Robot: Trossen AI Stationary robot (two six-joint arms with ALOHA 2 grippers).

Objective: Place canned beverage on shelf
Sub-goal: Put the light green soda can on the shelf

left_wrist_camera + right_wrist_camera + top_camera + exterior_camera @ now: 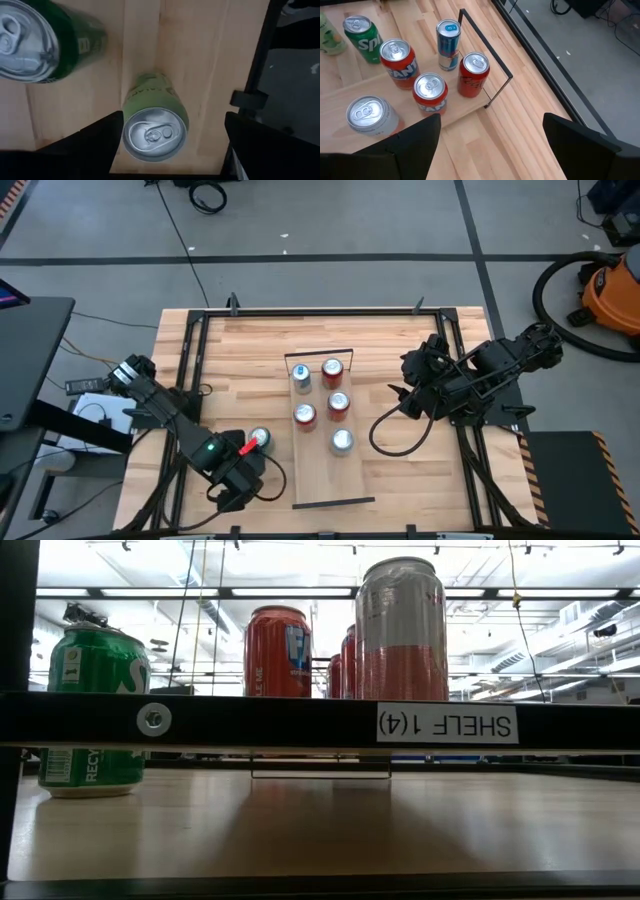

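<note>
pale green can (pixel 155 127) upright between open left claw (pixel 170 145) fingers, untouched.

table: slatted pale-wood table (pixel 400 480) inside a black frame
shelf: narrow board (pixel 318 480) at the table's middle, with a black wire rail at each short end
on shelf: five upright cans — blue-and-silver can (pixel 301 376), three red cans (pixel 332 370), silver-topped can (pixel 341 442)
on table, left of shelf: green can (pixel 260 439); pale green can (pixel 155 125) near it

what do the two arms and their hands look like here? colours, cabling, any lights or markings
Both arms are dark, near-black, jointed links. The left arm has a small green light and a red mark near its hand. The right arm trails a black cable that loops over the tabletop below its hand. In the wrist views the fingers show as flat, matte black wedges.
</note>
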